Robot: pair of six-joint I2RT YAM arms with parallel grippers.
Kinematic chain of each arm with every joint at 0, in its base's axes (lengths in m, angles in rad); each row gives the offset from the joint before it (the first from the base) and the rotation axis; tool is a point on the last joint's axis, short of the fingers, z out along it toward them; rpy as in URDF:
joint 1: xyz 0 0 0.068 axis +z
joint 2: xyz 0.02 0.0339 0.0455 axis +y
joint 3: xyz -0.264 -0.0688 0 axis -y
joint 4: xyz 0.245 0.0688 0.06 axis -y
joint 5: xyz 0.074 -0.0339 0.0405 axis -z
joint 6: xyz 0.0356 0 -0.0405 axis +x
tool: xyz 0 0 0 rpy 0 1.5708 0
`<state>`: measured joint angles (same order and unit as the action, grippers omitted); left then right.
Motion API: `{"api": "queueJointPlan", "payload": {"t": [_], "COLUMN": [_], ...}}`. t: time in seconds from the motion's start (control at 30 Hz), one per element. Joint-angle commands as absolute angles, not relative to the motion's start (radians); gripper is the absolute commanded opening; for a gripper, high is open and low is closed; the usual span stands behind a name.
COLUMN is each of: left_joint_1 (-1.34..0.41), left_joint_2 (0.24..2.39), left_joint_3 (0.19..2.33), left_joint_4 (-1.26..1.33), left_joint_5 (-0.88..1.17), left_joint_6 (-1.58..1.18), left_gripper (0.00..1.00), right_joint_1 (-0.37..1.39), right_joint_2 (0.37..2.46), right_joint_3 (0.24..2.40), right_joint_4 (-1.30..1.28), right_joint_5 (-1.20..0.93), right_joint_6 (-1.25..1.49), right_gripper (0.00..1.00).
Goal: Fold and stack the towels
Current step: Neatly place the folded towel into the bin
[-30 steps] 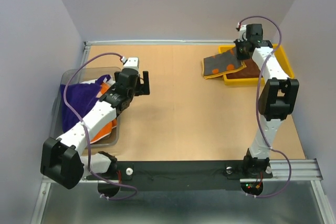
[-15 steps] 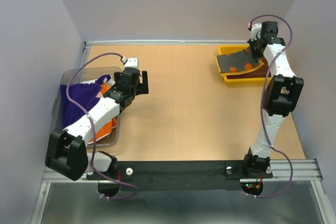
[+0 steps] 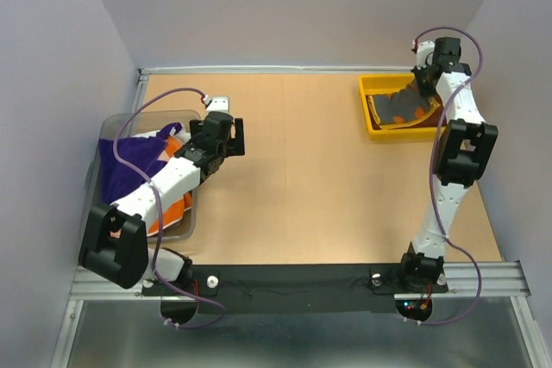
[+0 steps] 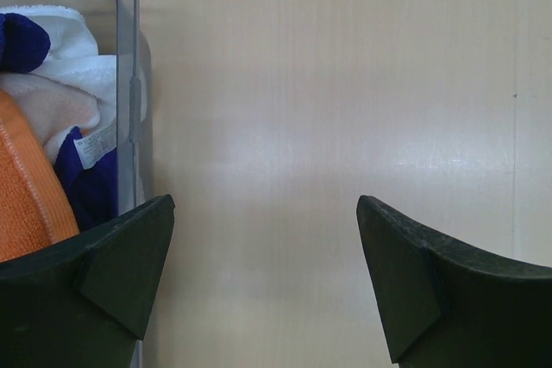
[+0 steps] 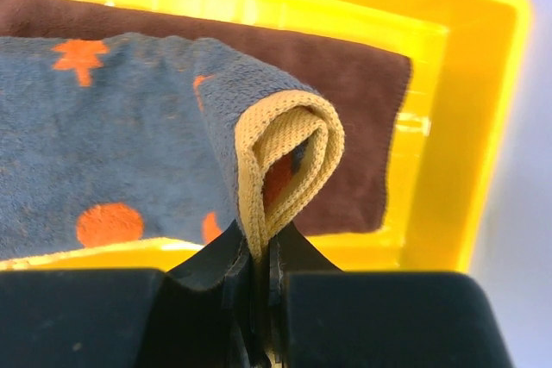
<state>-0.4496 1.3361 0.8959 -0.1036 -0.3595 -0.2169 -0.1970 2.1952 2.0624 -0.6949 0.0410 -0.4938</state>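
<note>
Right gripper (image 5: 259, 286) pinches the folded grey orange-spotted towel (image 5: 129, 161) over the brown towel (image 5: 362, 127) in the yellow plastic tray (image 5: 466, 127); left gripper (image 4: 263, 282) gapes wide, empty, above the counter (image 4: 302, 84).

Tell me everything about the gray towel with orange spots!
The spotted towel is soft gray terry with orange shapes and a tan-yellow hem. It is folded and lies in the yellow tray on top of a brown towel. One folded edge curls up into a loop, pinched by the right pincer, which is shut on it.
</note>
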Motion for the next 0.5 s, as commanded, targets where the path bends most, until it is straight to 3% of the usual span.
{"api": "queueJointPlan", "payload": {"t": [0.0,0.07,0.17,0.27,0.3,0.43,0.47], "left_joint_1": [-0.445,-0.445,-0.445,-0.445,-0.445,-0.445,-0.446], "left_joint_2": [1.333,1.333,1.335,1.328,1.330,1.324,1.319], "left_joint_3": [0.888,0.890,0.890,0.890,0.888,0.890,0.888], "left_joint_4": [-0.077,-0.077,-0.077,-0.075,-0.075,-0.075,-0.075], "left_joint_5": [-0.383,-0.383,-0.383,-0.388,-0.390,-0.393,-0.394], "left_joint_6": [-0.201,-0.199,-0.199,-0.199,-0.198,-0.196,-0.198], "left_gripper": [0.99,0.99,0.99,0.99,0.99,0.99,0.98], "right_joint_1": [-0.198,-0.199,-0.206,-0.212,-0.213,-0.222,-0.222], "right_joint_2": [2.221,2.243,2.269,2.295,2.302,2.332,2.344], "right_joint_3": [2.063,2.057,2.049,2.046,2.051,2.101,2.121], "right_joint_4": [-0.657,-0.646,-0.621,-0.588,-0.580,-0.519,-0.512], "right_joint_5": [0.057,0.087,0.129,0.191,0.216,0.471,0.536], "right_joint_6": [-0.494,-0.482,-0.457,-0.424,-0.416,-0.313,-0.286], "right_gripper": [0.01,0.04,0.19,0.36,0.47,0.71,0.81]}}
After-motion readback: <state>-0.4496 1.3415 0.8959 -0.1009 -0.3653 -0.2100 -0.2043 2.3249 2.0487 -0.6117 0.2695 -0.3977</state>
